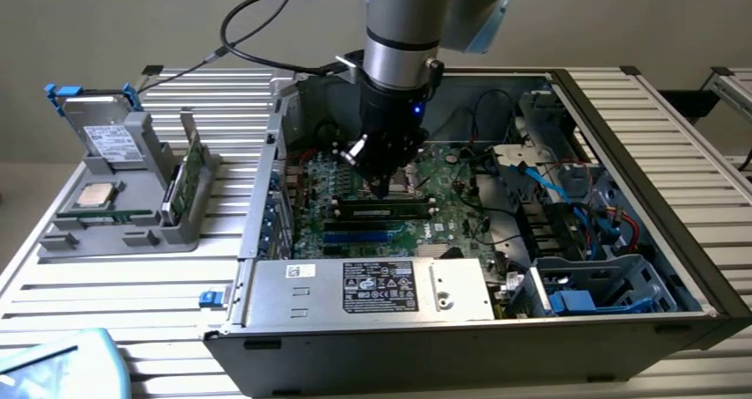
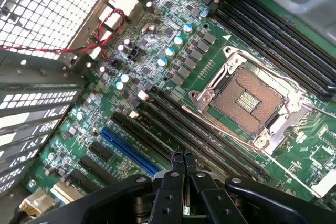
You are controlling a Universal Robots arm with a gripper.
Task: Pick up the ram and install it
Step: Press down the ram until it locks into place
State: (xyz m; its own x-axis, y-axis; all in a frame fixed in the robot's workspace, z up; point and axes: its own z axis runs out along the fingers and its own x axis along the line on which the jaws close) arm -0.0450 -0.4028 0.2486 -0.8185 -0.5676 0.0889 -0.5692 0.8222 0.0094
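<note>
— How is the gripper [image 1: 382,188] found?

— Its fingers [image 2: 174,174] are seen pressed together with nothing between them; the tips are held just above the memory slots, beside the open processor socket [image 2: 252,100].

— And the ram [image 1: 382,210]?

— It is judged to stand upright in a slot directly under the tips, in the exterior view; whether it is touched cannot be told.

— How should it be handled?

— It is taken to be light, stiff and thin; the chips and contacts are fragile, so the long top edge or the short ends are preferred.

— What is close by?

— A blue slot [image 2: 126,150] lies alongside; a red wire [image 2: 113,22] is draped near the case wall; the power supply [image 1: 370,289] sits near the slots; a grey holder [image 1: 118,214] stands outside the case.
</note>
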